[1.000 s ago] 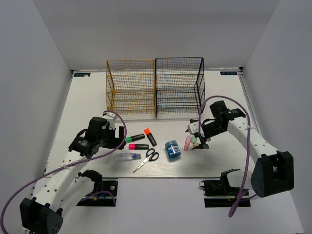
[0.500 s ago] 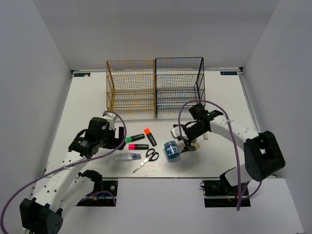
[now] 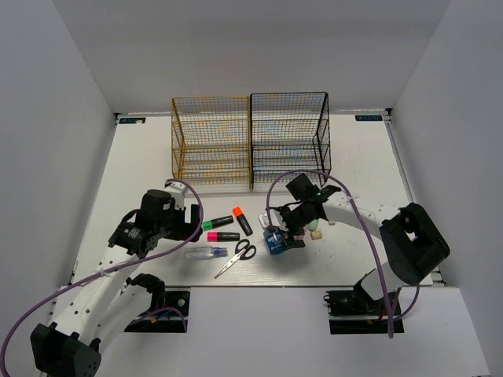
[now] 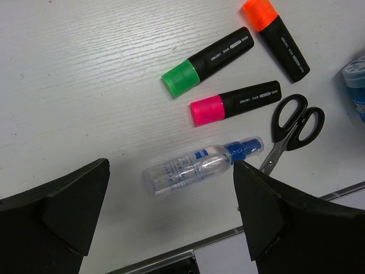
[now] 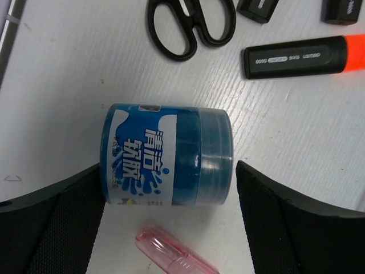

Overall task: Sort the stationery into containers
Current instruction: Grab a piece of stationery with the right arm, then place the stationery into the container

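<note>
The round blue jar [image 5: 168, 154] sits between the spread fingers of my open right gripper [image 5: 171, 214], which is low over it and shows no contact; the jar also shows in the top view [image 3: 274, 243]. A pink stick [image 5: 171, 254] lies just beside the jar, and a pale green stick [image 3: 313, 230] lies right of the gripper. My left gripper [image 4: 171, 220] is open and empty above the clear blue-capped tube [image 4: 202, 165]. The green-capped [image 4: 208, 60], pink-capped [image 4: 236, 103] and orange-capped [image 4: 274, 37] highlighters and the black-handled scissors [image 4: 291, 128] lie beyond it.
The gold-yellow rack [image 3: 211, 141] and the black rack [image 3: 289, 140] stand side by side at the back of the table. The table's front edge [image 3: 259, 286] runs just below the scissors [image 3: 236, 258] and the tube [image 3: 206, 252].
My right arm has swung left from the pastel sticks to the blue jar and lowered around it. The left arm has barely moved.
</note>
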Robot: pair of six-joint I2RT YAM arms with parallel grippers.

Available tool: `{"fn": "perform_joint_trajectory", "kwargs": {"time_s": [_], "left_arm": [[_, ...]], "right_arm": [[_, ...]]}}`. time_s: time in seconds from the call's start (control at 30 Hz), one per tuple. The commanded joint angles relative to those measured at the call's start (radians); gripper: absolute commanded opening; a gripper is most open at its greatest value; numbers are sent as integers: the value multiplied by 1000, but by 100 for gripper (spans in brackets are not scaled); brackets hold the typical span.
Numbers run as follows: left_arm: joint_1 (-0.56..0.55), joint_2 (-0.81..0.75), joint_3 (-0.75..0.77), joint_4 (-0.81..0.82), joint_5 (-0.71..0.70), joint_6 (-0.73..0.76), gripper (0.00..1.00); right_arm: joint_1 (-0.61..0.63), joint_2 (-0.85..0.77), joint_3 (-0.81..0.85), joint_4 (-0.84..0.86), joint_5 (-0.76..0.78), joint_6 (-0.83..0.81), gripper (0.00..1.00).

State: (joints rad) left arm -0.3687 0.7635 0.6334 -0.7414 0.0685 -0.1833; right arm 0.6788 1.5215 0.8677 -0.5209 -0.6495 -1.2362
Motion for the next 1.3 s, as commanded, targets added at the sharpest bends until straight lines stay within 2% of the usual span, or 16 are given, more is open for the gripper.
{"fn": "perform_joint_trajectory", "kwargs": {"time_s": [0.0,0.03,0.1,0.13,0.17,0.2,0.4,0.5,0.53,0.57,0.67,0.77,0.93,0.97,1.03,1.27], "left_arm": [[-1,-19,5,-6,11,8,100],[-3,-24,5,-6,11,8,100],[-3,-26,3,-6,10,7,100],[-1,-26,3,-6,10,8,100],[2,-27,5,-6,10,7,100],[-1,-24,5,-6,8,5,100],[-3,-24,2,-7,10,7,100],[-3,-24,3,-4,10,7,100],[1,-23,3,-7,7,7,100],[-1,-21,2,-4,8,7,100],[1,-20,2,-21,5,4,100],[1,-18,2,-9,1,5,100],[1,-15,0,-6,-6,4,100],[-1,-13,0,-6,-9,4,100],[1,-6,-1,-9,-13,2,100],[1,10,-5,-9,-26,4,100]], "right_arm": [[30,22,-38,79,74,49,90],[34,20,-41,85,86,49,90],[45,19,-56,93,100,64,69],[48,19,-55,88,112,87,54],[48,17,-35,85,116,115,16],[50,8,-26,55,111,125,0],[61,-64,109,-75,51,240,0],[64,-90,245,-88,137,430,0],[65,-99,275,-74,171,578,0],[65,-100,307,-73,297,630,0],[56,-77,493,-71,404,823,0],[54,-28,690,-56,641,938,0],[51,162,1037,-64,1207,1121,0],[54,201,1060,75,1266,1124,0],[50,213,1025,169,1416,1118,0],[16,310,1102,312,1541,1170,0]]}}
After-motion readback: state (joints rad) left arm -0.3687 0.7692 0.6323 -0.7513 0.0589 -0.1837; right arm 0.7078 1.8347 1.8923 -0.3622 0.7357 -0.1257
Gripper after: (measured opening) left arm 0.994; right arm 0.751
